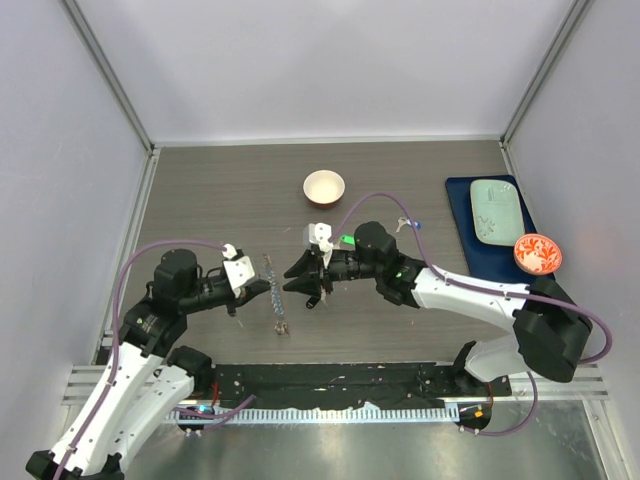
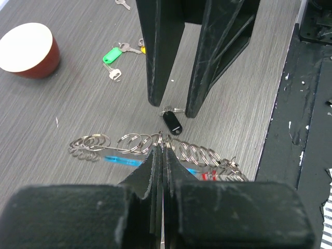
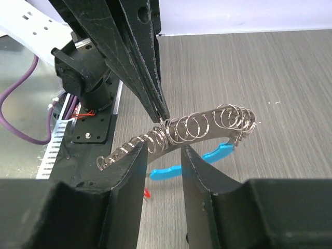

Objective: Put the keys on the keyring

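Observation:
The keyring (image 2: 135,142) is a curved row of silvery rings with a bright-blue tag (image 3: 202,158), held up off the table. My left gripper (image 2: 162,150) is shut on it near its middle, also visible in the right wrist view (image 3: 165,122). My right gripper (image 3: 163,150) faces the keyring (image 3: 207,124) with its jaws apart and nothing visibly clamped. In the left wrist view its fingertips (image 2: 155,98) straddle a black-tagged key (image 2: 173,121) lying on the table. Green-tagged (image 2: 110,55), yellow-tagged (image 2: 142,49) and plain (image 2: 123,4) keys lie farther back. A red tag (image 3: 147,192) shows under the keyring.
A small white bowl (image 1: 324,186) stands behind the grippers. At the right lie a dark blue mat (image 1: 462,215) with a pale green plate (image 1: 497,212) and a red patterned bowl (image 1: 538,253). The black base rail (image 1: 330,378) runs along the near edge.

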